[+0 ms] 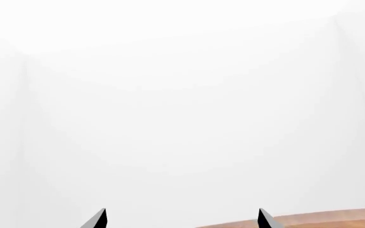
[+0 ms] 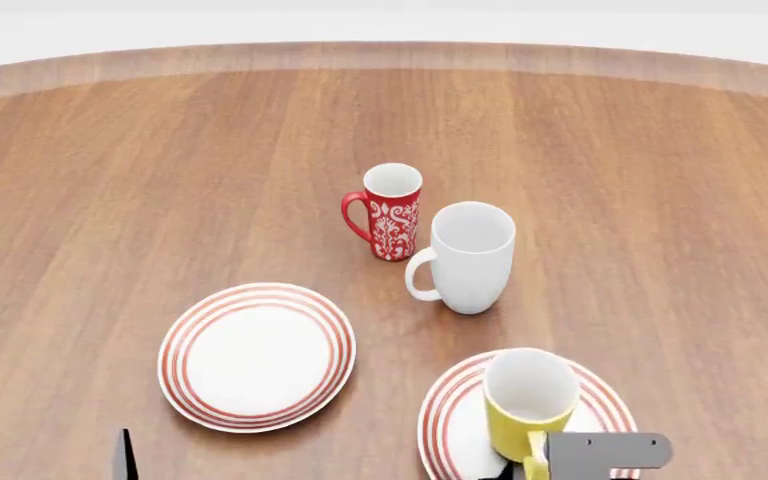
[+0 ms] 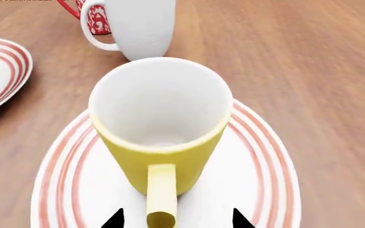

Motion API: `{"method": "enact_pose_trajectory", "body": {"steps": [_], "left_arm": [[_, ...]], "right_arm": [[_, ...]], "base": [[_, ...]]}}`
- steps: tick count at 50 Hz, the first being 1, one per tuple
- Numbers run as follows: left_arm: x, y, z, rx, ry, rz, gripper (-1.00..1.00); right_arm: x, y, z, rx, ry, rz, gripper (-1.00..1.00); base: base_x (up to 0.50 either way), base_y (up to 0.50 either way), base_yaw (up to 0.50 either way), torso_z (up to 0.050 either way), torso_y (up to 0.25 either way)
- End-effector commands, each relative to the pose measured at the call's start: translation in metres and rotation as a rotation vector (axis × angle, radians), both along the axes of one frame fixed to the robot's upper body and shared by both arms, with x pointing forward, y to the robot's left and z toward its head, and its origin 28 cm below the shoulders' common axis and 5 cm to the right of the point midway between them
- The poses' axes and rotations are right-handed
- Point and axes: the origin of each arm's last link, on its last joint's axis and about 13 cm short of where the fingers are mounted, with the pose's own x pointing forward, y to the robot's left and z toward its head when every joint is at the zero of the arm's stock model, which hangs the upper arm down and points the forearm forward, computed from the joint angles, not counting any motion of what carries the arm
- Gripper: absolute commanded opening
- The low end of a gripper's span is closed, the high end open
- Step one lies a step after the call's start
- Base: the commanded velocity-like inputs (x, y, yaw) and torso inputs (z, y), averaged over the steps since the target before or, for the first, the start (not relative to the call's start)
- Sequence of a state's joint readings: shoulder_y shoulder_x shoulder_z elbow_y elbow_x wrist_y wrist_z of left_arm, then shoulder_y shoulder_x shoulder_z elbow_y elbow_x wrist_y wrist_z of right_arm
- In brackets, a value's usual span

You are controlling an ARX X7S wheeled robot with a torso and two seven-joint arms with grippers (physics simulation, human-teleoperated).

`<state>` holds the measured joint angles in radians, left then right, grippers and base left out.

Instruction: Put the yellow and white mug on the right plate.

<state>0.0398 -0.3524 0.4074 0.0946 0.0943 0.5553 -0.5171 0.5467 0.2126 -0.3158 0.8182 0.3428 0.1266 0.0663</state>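
We judge the mug (image 3: 160,126) rigid, glazed, slippery and breakable; it stands upright on the plate (image 3: 262,156). The right end effector (image 3: 176,219) is spread either side of its handle (our likeliest hold), pinching nothing, and the left end effector (image 1: 182,219) is likewise spread, empty.

Yellow and white mug (image 3: 160,128): yellow outside, white inside, yellow handle. Right plate (image 3: 258,190): white, thin red concentric rim rings; plate at 9 o'clock (image 2: 257,356) identical. Red mug (image 2: 390,213): white floral pattern. White mug (image 2: 468,257): plain. Table (image 2: 157,180): brown woodgrain.
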Motion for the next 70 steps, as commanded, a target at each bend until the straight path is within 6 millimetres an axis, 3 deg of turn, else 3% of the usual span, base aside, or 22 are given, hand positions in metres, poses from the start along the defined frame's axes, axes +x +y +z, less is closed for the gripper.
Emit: {"method": "enact_pose_trajectory", "body": {"steps": [1, 11, 22, 25, 31, 40, 49, 53, 56, 57, 63, 70], "left_arm": [[0.002, 0.0, 0.001, 0.009, -0.013, 0.008, 1.0], [0.002, 0.0, 0.002, 0.01, -0.016, 0.008, 1.0], [0.001, 0.0, 0.003, 0.004, -0.022, 0.015, 1.0], [0.001, 0.0, 0.003, 0.003, -0.024, 0.018, 1.0], [0.003, 0.002, 0.004, -0.013, -0.011, 0.035, 1.0], [0.011, 0.011, 0.002, -0.107, 0.055, 0.079, 1.0], [0.018, 0.052, 0.004, -0.064, -0.056, 0.217, 1.0], [0.017, 0.079, 0.0, 0.031, -0.067, 0.326, 1.0], [0.026, 0.105, 0.003, -0.021, -0.079, 0.445, 1.0], [0.026, 0.105, 0.003, -0.021, -0.079, 0.445, 1.0], [0.039, 0.129, 0.018, -0.068, -0.164, 0.569, 1.0], [0.044, 0.151, 0.071, -0.064, -0.413, 0.687, 1.0]], "right_arm": [[-0.009, 0.001, 0.005, 0.019, -0.021, 0.005, 1.0], [-0.021, 0.004, 0.016, 0.022, -0.067, 0.018, 1.0], [-0.058, 0.016, 0.037, 0.058, -0.175, 0.05, 1.0], [-0.071, 0.019, 0.033, 0.052, -0.187, 0.07, 1.0], [-0.089, 0.022, 0.034, 0.029, -0.278, 0.057, 1.0], [-0.093, 0.022, 0.036, 0.108, -0.579, -0.001, 1.0], [-0.086, 0.002, 0.036, 0.166, -0.837, -0.289, 1.0], [-0.082, -0.009, 0.036, 0.077, -0.944, -0.419, 1.0], [-0.076, -0.024, 0.043, 0.042, -1.066, -0.553, 1.0], [-0.075, -0.027, 0.044, 0.042, -1.083, -0.563, 1.0], [-0.063, -0.045, 0.058, -0.022, -1.171, -0.64, 1.0], [-0.056, -0.077, 0.101, -0.129, -1.393, -0.813, 1.0]], "base": [[0.0, 0.0, 0.0, 0.0, 0.0], [0.0, 0.0, 0.0, 0.0, 0.0], [0.0, 0.0, 0.0, 0.0, 0.0], [0.0, 0.0, 0.0, 0.0, 0.0], [0.0, 0.0, 0.0, 0.0, 0.0], [0.0, 0.0, 0.0, 0.0, 0.0], [0.0, 0.0, 0.0, 0.0, 0.0], [0.0, 0.0, 0.0, 0.0, 0.0], [0.0, 0.0, 0.0, 0.0, 0.0], [0.0, 0.0, 0.0, 0.0, 0.0], [0.0, 0.0, 0.0, 0.0, 0.0], [0.0, 0.0, 0.0, 0.0, 0.0]]}}
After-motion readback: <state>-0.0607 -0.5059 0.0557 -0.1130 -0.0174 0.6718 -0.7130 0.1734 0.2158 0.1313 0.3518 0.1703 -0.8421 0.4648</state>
